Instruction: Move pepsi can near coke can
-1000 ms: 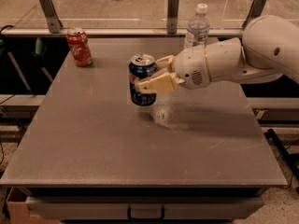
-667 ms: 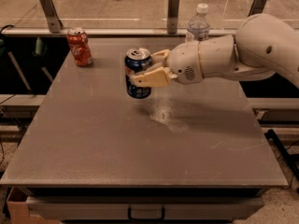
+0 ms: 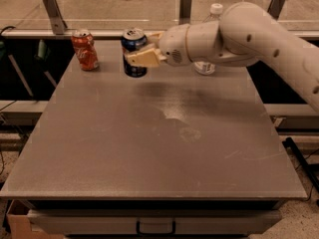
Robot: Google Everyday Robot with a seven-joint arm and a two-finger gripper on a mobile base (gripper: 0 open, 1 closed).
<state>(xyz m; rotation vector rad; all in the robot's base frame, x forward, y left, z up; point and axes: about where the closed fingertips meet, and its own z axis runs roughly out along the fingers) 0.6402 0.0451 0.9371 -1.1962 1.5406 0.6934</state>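
Observation:
The dark blue pepsi can (image 3: 132,52) is held upright over the far left part of the grey table (image 3: 149,143), its base clear of the surface. My gripper (image 3: 142,51) is shut on the pepsi can from its right side, with one pale finger (image 3: 144,59) across its front. The red coke can (image 3: 84,50) stands upright near the table's far left corner, a short gap to the left of the pepsi can. My white arm reaches in from the right.
A clear plastic bottle (image 3: 208,66) with a white cap stands at the far edge, mostly hidden behind my arm. A glass rail with metal posts (image 3: 53,10) runs behind the table. A drawer handle (image 3: 155,228) shows below the front edge.
My gripper has carried the pepsi can from the table's middle toward the far left, and it is now held close to the right of the coke can.

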